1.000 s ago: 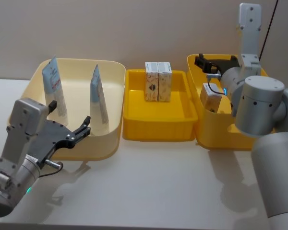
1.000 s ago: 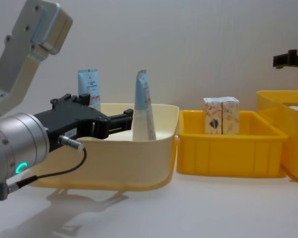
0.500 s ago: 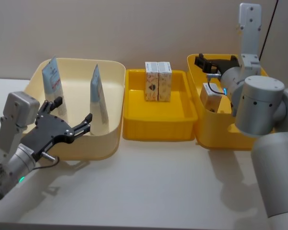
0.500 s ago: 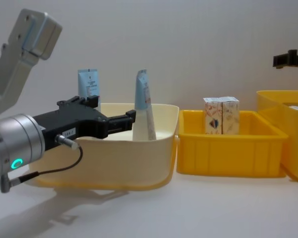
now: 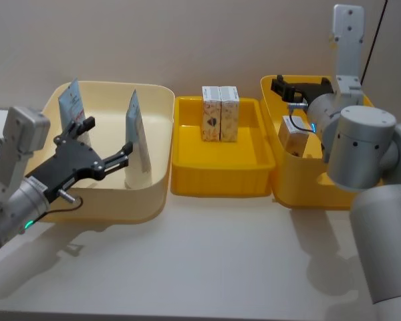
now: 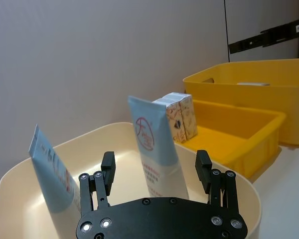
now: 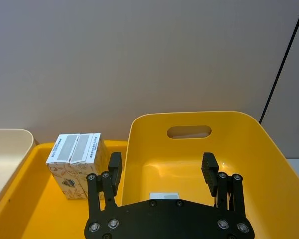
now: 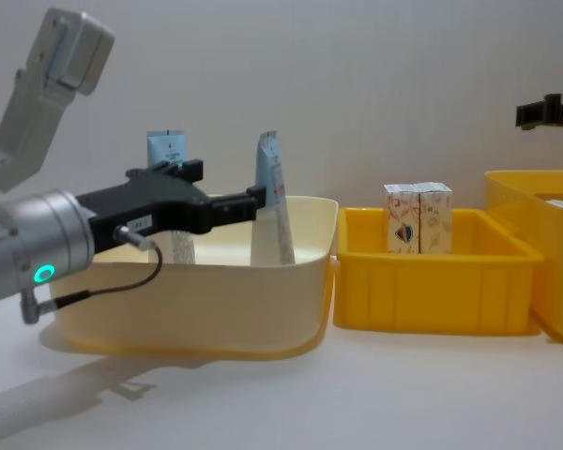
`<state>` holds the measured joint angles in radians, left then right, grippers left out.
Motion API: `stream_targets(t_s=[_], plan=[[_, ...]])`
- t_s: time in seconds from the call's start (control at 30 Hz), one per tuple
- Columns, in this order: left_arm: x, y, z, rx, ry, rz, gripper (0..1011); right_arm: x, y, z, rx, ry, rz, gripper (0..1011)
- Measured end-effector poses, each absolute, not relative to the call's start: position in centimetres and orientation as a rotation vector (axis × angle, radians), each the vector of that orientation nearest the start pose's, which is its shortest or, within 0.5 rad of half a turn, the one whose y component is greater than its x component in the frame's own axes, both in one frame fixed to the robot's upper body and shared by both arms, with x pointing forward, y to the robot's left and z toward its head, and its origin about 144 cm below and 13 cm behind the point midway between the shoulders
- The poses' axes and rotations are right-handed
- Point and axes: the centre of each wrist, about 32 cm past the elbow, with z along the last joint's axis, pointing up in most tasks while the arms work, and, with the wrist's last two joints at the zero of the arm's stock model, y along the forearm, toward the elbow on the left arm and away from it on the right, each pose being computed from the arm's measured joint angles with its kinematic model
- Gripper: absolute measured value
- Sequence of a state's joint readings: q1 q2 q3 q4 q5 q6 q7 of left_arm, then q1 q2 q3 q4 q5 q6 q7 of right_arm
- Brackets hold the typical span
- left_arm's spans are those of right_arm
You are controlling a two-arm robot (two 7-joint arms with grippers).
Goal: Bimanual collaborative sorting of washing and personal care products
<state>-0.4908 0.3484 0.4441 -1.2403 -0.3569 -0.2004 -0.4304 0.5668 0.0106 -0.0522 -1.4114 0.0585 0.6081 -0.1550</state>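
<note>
In the left half of the chest view, the cream tray's front wall hides the bases of both squeeze tubes, and the left gripper covers much of the leftmost tube. The frame's right edge cuts off the right gripper and the deep yellow bin. At the head view's right, the right arm hides part of a carton, whose print is too small to read.

Right pincer, fingers spread, over deep yellow bin; carton pair upright in neighbouring yellow tray
</note>
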Motion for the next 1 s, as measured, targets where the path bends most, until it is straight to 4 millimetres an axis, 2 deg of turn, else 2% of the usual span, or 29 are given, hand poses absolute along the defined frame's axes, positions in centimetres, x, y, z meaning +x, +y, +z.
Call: stream_targets(t_s=[0.4,0.67,1.0], plan=[[57.6,22.2,122.3,-0.021,-0.258,0.824,1003,59.2,-21.4,131.4,-0.165,0.157,-1.656,1001],[55.9,20.5,123.3,0.006,-0.216,0.843,1003,59.2,-21.4,131.4,-0.165,0.157,-1.657,1001],[54.4,18.7,123.4,0.011,-0.209,0.913,1003,59.2,-21.4,131.4,-0.165,0.157,-1.657,1001]])
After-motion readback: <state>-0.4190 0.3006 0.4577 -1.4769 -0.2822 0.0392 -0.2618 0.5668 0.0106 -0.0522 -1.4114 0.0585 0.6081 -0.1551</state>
